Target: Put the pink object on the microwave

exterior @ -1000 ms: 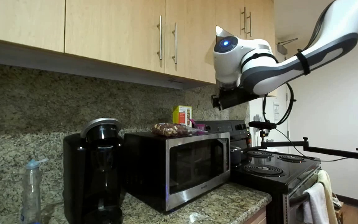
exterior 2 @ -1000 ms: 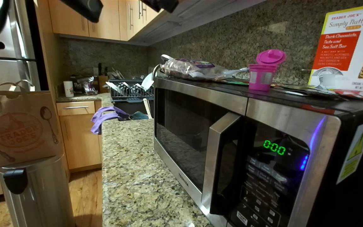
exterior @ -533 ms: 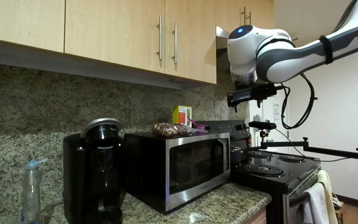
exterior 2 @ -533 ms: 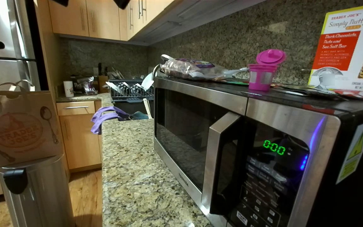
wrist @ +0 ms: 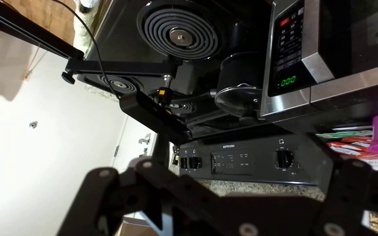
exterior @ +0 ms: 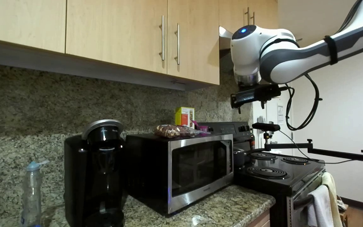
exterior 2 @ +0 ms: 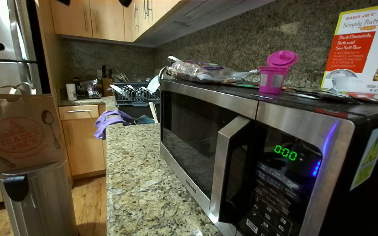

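1. Since its base rests on top of the microwave [exterior 2: 302, 116], the pink cup [exterior 2: 270, 81] stands upright unaided, its lid [exterior 2: 282, 59] tipped up.
2. Near the front edge, it sits between the brownish bag [exterior 2: 195, 70] and the bar box [exterior 2: 356, 52]; I cannot tell whether the bag touches it.
3. Below, the tabletop [exterior 2: 133, 177] carries the microwave; the coffee maker [exterior: 95, 176] is just beside it, probably where such a cup gets used.
4. High on the stove [exterior: 301, 173] side hangs the hand [exterior: 250, 107], spread wide, with nothing in its grasp. Its being well apart from the cup suggests to me that the reach for it has not yet begun.
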Controlling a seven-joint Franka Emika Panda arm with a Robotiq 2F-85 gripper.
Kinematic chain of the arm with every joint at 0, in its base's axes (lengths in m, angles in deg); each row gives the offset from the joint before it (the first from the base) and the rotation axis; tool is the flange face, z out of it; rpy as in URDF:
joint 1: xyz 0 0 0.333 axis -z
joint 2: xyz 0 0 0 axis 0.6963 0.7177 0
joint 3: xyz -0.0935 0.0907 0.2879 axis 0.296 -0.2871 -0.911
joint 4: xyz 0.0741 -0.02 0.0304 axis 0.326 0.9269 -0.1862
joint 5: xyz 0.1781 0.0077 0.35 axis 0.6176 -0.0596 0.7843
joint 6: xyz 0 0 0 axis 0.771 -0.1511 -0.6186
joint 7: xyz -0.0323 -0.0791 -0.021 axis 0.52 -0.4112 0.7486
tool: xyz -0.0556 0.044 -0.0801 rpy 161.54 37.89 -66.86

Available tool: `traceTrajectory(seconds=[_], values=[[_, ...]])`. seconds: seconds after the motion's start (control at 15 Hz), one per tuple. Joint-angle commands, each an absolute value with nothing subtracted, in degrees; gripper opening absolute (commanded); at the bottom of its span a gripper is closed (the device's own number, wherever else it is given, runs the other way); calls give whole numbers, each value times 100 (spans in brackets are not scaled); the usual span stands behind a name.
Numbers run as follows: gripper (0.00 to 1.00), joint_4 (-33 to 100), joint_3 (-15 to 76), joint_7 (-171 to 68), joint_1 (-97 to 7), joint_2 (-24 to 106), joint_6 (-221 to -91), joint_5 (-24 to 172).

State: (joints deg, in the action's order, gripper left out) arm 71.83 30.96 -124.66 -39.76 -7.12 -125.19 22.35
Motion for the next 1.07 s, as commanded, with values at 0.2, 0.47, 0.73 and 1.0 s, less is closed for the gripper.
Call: traceTrajectory(seconds=[0.2, 0.47, 0.73, 1.0], values=[[100, 7287, 3046, -13045, -3981, -588, -13179, 2469], [100, 7462, 2957, -13158, -4135, -243, -14233, 2623], [100, 7594, 2915, -12376, -4334, 146, -14760, 3225], [100, 7550, 2551, -13009, -4204, 485, -14780, 3427]])
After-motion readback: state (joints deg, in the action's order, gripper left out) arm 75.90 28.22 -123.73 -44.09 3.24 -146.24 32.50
